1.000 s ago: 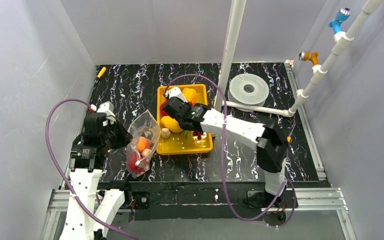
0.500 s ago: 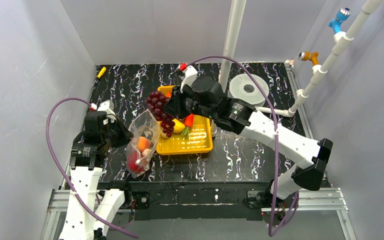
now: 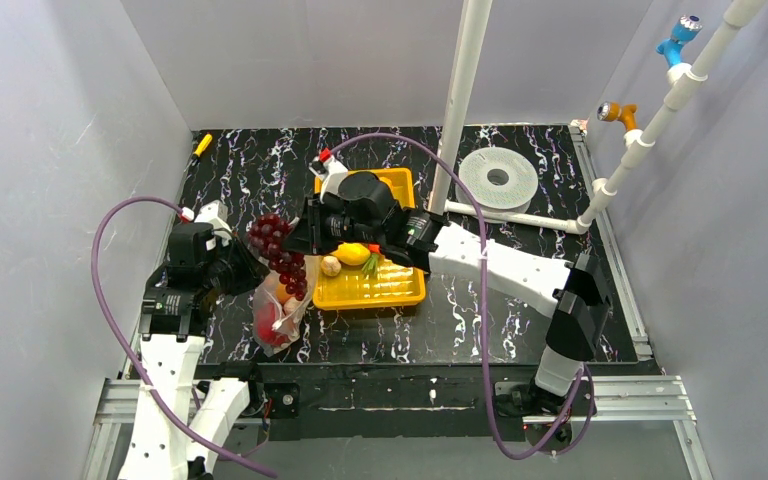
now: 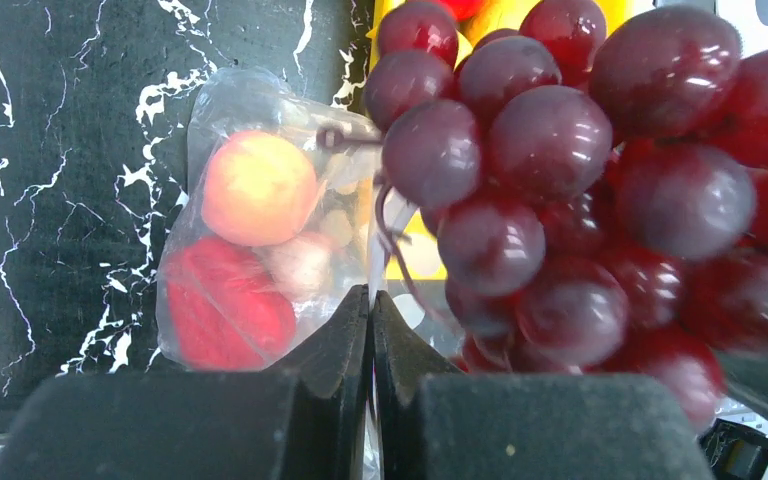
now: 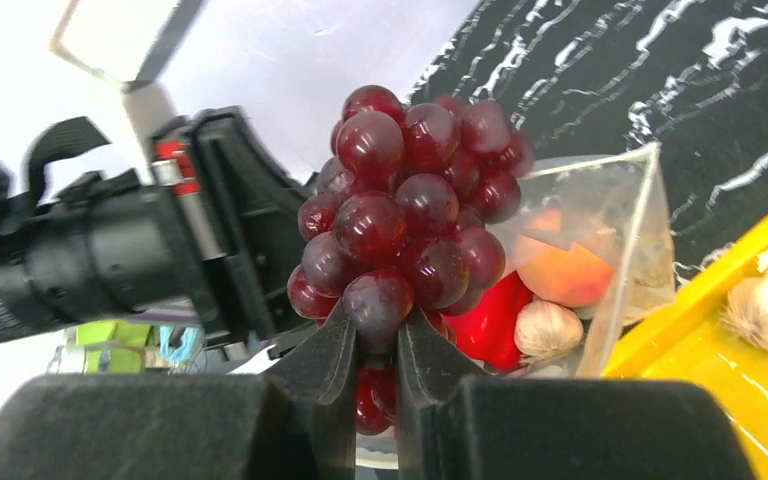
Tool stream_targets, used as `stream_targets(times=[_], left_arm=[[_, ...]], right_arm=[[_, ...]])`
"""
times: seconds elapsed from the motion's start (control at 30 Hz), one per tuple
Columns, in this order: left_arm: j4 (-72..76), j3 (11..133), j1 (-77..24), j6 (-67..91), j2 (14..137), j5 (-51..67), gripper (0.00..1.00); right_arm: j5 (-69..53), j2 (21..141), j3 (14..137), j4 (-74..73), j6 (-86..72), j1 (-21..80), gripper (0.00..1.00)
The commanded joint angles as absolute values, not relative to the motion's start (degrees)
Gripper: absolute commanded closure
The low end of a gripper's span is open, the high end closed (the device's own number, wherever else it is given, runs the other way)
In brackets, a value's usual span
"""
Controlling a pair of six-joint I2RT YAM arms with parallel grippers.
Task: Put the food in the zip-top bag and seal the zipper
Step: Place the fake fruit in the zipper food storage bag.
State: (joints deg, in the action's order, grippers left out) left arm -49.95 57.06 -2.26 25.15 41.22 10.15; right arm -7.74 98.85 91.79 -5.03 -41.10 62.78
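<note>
layout, top view | your zip-top bag (image 3: 282, 305) sits left of centre | tray (image 3: 400, 287) just right of it | grapes (image 3: 278, 248) above bag's upper end | food pieces (image 3: 271, 327) in bag | garlic (image 3: 331, 265), lemon (image 3: 353, 254) in tray's left part | spool (image 3: 498, 178) upper right, well apart

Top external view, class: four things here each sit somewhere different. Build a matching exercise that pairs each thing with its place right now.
Things:
1. purple grapes
2. lemon
3. orange fruit
4. grey disc

Places:
A. inside the zip-top bag
B. on the table, beside the white pole
C. in the yellow tray
D. held in the right gripper

Pairs: 1-D, 2-C, 3-A, 4-B
</note>
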Motion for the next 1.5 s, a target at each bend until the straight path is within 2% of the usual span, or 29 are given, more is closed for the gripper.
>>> stream_targets(times=[0.0, 0.13, 0.3, 0.5, 0.77, 1.1, 1.47], left_arm=[[-49.83, 57.45, -2.42, 27.27, 40.33, 10.69, 1.00], [-47.36, 55.98, -2.44, 30.72, 40.17, 10.86, 1.00], [-44.86, 54.72, -2.38, 33.61, 40.30, 10.58, 1.00], [-43.63, 54.16, -2.42, 33.74, 41.34, 10.38, 1.00], [-42.04, 53.84, -2.40, 32.34, 42.91, 10.07, 1.00], [-41.63, 53.14, -2.42, 31.30, 42.91, 8.57, 1.00], [-42.10, 54.12, -2.39, 31.63, 41.40, 9.56, 1.00]], right_arm=[[2.12, 94.93, 89.58, -3.31, -45.41, 63.98, 0.99], [11.38, 92.89, 88.11, -7.79, -47.80, 65.70, 0.99], [16.32, 93.81, 90.55, -17.29, -53.81, 66.12, 0.99], [15.71, 92.46, 90.69, -14.65, -50.11, 68.00, 0.99], [5.93, 92.03, 91.90, -10.90, -44.39, 68.33, 0.99], [-1.39, 85.02, 79.53, 1.77, -37.10, 69.12, 0.99], [5.15, 89.72, 86.24, -11.77, -40.45, 67.83, 0.99]])
